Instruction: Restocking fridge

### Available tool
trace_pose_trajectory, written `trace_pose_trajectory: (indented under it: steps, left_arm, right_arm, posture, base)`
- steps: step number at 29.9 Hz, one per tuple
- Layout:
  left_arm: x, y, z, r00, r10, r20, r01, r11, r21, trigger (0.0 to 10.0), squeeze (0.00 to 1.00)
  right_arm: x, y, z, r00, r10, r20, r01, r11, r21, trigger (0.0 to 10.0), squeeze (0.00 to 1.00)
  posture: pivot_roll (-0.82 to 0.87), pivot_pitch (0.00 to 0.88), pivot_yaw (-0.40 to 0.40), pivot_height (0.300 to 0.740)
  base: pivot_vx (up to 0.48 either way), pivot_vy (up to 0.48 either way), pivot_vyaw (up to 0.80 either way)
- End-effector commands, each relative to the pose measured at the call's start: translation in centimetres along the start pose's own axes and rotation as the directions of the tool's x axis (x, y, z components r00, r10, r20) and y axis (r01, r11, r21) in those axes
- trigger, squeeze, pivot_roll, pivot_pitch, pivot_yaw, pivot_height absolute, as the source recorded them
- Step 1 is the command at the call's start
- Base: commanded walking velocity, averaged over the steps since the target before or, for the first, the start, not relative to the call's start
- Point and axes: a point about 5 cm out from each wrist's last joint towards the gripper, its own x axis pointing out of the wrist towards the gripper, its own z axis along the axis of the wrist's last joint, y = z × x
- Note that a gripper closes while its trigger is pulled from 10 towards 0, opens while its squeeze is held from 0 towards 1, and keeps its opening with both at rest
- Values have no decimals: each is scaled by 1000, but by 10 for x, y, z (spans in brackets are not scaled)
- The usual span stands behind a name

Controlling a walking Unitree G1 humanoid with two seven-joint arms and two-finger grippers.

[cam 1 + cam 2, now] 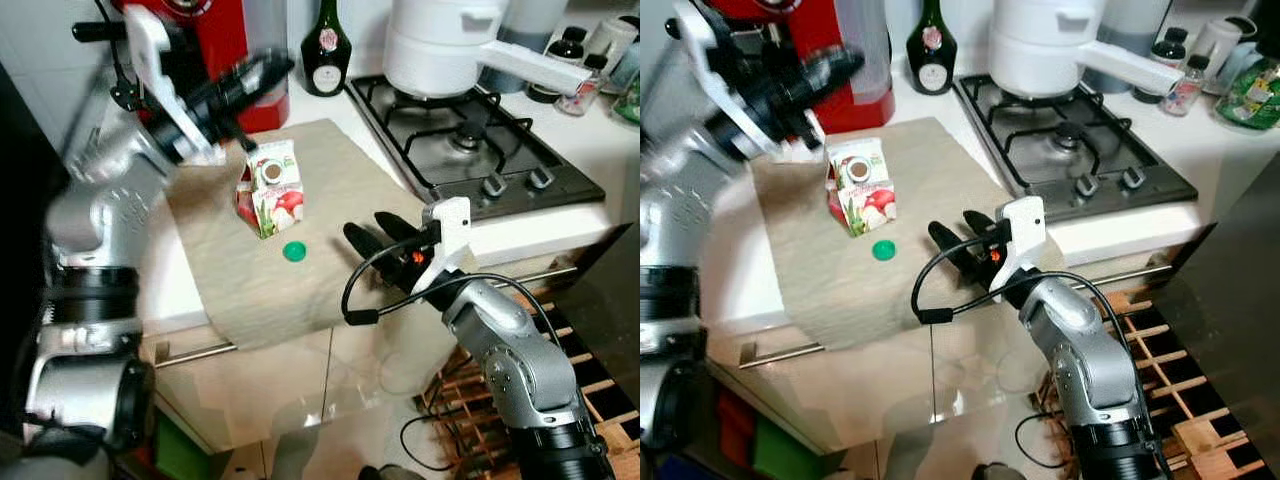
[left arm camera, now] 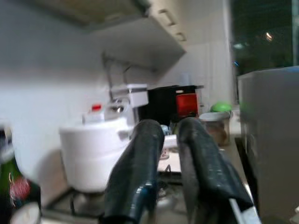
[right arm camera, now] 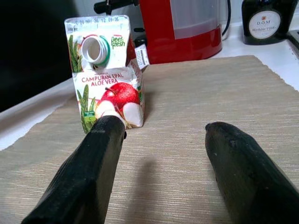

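The uncapped juice carton (image 1: 271, 200) stands on the beige mat (image 1: 330, 180), green cap (image 1: 294, 251) beside it — my right gripper (image 1: 372, 238) hovers nearby, fingers spread; my left gripper (image 1: 262, 72), raised above, is nearly closed.

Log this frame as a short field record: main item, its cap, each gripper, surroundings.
item: juice carton upright on beige mat, spout uncapped
cap: green cap lying on the mat beside the carton, towards the counter's front edge
left gripper: raised above and behind the carton, fingers nearly together, holding nothing
right gripper: open, low over the mat, pointed at the carton, not touching it
surroundings: red appliance, dark bottle, white pot on gas hob
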Motion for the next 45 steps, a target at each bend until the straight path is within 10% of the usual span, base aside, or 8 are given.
trace_pose_trajectory:
  steps: [1, 12, 34, 35, 36, 45]
  left_arm:
    - [-3, 5, -7, 998, -9, -65, 11, 1000, 24, 10000, 1000]
    - [-25, 17, -67, 952, -16, -306, 15, 1000, -5, 10000, 1000]
    - [-25, 32, -92, 941, 49, -336, -72, 996, -55, 10000, 1000]
    - [-24, 33, -91, 941, 55, -334, -77, 995, -55, 10000, 196]
    - [-24, 34, -91, 942, 57, -330, -81, 995, -59, 10000, 0]
    - [-21, 35, -97, 949, 83, -306, -124, 985, -117, 10000, 0]
  right_arm:
    - [-1, 1, 2, 1000, -7, 17, 7, 1000, -10, 10000, 0]
    - [-1, 5, 12, 998, 47, 29, -46, 998, -34, 10000, 0]
    - [-11, 10, 22, 996, 84, 12, -83, 995, -57, 10000, 0]
    - [-12, 10, 22, 996, 83, 10, -83, 995, -58, 10000, 0]
    - [-12, 9, 23, 997, 83, 8, -82, 995, -58, 10000, 0]
    - [-16, 10, 22, 997, 83, -10, -83, 995, -57, 10000, 0]
  posture:
    - [-87, 0, 53, 736]
    - [-98, 0, 72, 736]
    - [-140, 24, 48, 736]
    - [-140, 24, 48, 736]
    - [-144, 24, 45, 736]
    - [-156, 24, 43, 736]
  base:
    - [0, 0, 0]
    - [0, 0, 0]
    - [0, 0, 0]
    - [0, 0, 0]
    - [0, 0, 0]
    - [0, 0, 0]
